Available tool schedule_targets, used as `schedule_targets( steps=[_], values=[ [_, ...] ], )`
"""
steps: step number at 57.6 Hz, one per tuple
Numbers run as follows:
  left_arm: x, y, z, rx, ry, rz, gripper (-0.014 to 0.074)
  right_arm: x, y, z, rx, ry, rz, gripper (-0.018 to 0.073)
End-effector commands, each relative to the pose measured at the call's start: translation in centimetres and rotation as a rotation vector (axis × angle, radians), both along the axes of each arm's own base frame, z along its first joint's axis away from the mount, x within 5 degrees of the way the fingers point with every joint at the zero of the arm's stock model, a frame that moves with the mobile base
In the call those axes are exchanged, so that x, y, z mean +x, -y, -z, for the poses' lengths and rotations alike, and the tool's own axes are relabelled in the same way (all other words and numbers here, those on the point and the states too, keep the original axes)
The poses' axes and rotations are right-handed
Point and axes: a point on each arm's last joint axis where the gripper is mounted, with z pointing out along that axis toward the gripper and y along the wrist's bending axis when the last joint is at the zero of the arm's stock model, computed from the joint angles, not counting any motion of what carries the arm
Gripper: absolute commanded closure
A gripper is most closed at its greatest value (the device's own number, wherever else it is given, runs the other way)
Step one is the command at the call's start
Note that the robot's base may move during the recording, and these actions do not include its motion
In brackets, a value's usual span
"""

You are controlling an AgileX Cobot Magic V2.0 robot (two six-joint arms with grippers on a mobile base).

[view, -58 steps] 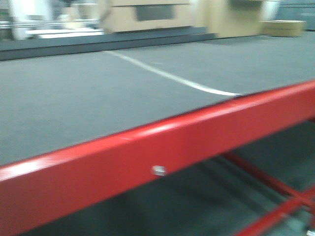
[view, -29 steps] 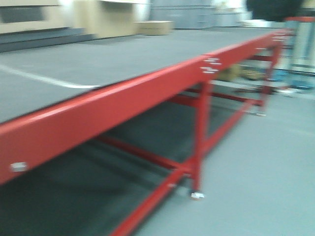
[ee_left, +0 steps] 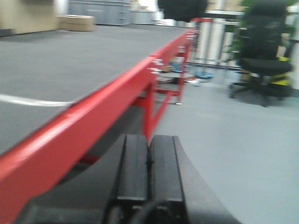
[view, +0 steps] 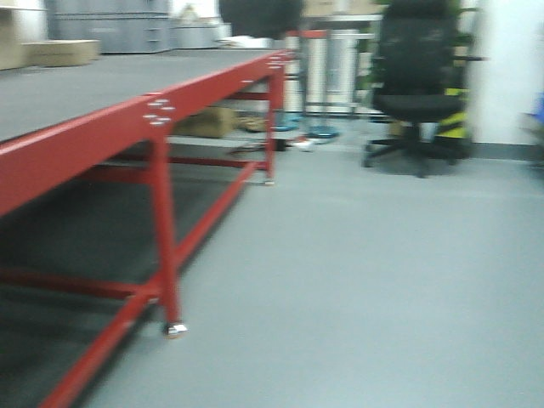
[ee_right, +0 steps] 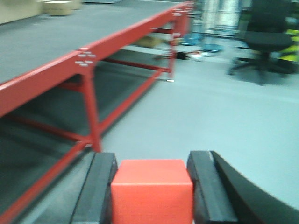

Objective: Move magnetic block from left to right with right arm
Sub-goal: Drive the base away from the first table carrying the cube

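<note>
Right wrist-mounted view gives us the magnetic block point(ee_right: 152, 189) plainly. It is a red cube between the right jaws, which show black on either side of it and press against its left and right faces, so we read them as closed on it. Beyond the block we see grey floor point(ee_right: 196, 116), not tabletop. The table point(ee_right: 51, 77) runs along the left of that view, and one red leg point(ee_right: 91, 112) stands just ahead of the jaws and to their left. Red cross braces point(view: 76, 285) span the space beneath the table. Far ahead on the right stands a black office chair point(ee_right: 268, 39), well apart from the block.

From the left wrist we see the left jaws closed on each other, pad against pad, with only a thin seam between them and nothing held. The table's red rail crosses in front of them on the left, and a white line point(ee_left: 28, 100) marks the grey top there. A cardboard box point(ee_left: 74, 22) rests at the table's far end, with grey cabinets point(ee_left: 98, 11) behind it.

In the blurred front-facing view, low clutter point(view: 208, 123) lies under the far end of the table, too smeared for us to identify.
</note>
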Motion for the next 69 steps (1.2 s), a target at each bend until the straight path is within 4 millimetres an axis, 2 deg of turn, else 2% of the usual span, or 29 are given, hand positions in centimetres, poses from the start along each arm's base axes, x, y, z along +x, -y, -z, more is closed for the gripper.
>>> schedule_targets(
  steps=[1,69],
  values=[
    [-0.12,-0.09,-0.55,-0.012,0.087,-0.009,0.0722,-0.05,0.0,-1.64,-0.004,0.11,-0.004,0.0376],
    [-0.12,-0.09,-0.55,-0.012,0.087,-0.009,0.0722,-0.05,0.0,-1.62,-0.004,0.108,-0.003,0.0376]
  ],
)
